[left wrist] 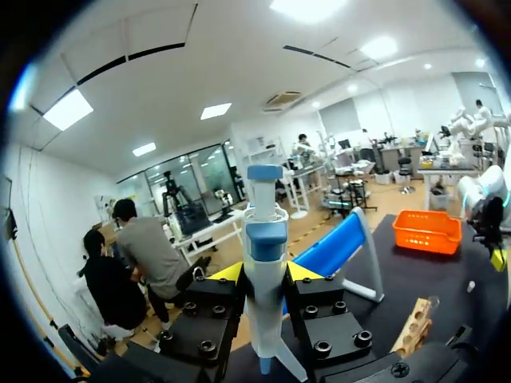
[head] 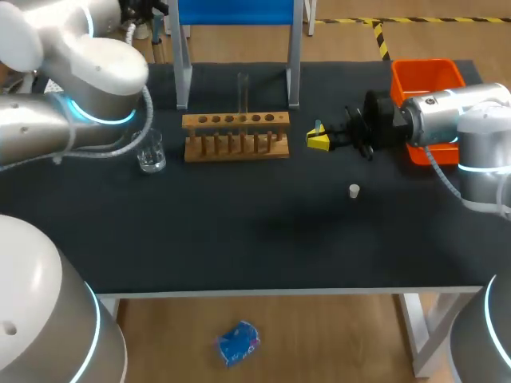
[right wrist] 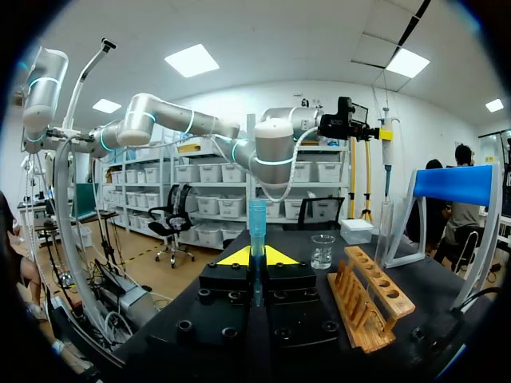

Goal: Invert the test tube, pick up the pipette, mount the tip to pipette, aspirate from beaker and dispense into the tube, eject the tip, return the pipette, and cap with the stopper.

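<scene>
In the left wrist view my left gripper (left wrist: 265, 273) is shut on the white and blue pipette (left wrist: 265, 255), held upright high above the table. The right wrist view shows that pipette (right wrist: 386, 155) hanging from my left arm beyond the rack. My right gripper (head: 318, 140) lies level just right of the wooden rack (head: 235, 136), shut on a blue pipette tip (right wrist: 256, 231). A clear test tube (head: 243, 92) stands in the rack. The glass beaker (head: 150, 153) sits left of the rack. A small white stopper (head: 354, 190) lies on the mat in front of my right gripper.
An orange bin (head: 427, 80) sits at the back right, partly behind my right arm. A blue-topped stand (head: 235, 12) with metal legs stands behind the rack. The black table mat (head: 255, 239) runs wide toward the front edge.
</scene>
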